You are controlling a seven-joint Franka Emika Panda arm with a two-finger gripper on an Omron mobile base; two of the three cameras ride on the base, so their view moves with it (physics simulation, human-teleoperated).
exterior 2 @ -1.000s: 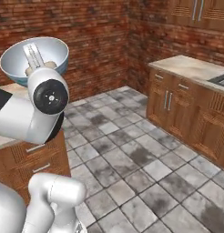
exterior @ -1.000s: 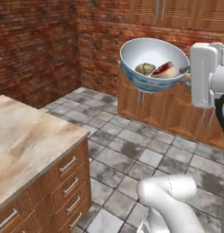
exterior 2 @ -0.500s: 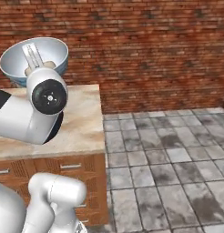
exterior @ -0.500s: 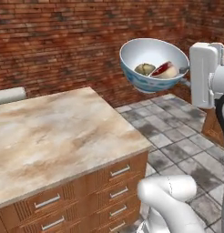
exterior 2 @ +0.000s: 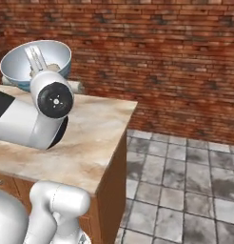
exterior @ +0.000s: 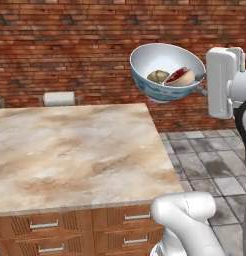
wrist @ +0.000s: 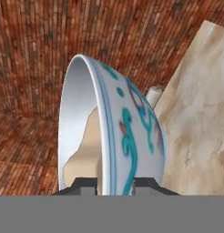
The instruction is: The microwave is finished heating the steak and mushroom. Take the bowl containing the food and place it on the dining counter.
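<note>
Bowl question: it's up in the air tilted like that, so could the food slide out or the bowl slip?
The bowl looks hard and glossy, pinched only at its rim by the fingers, so it might slip or swivel. It's tipped, so the steak and mushroom could slide, though they sit deep inside. Probably breakable if dropped.

brick wall red-brown, across back | floor tiles grey, mottled, right of counter | white roll-like thing at far counter edge, identity unclear

My bowl is white inside, blue-patterned outside; steak reddish-brown, mushroom olive-tan; below my gripper, beige-tan marbled counter.
</note>
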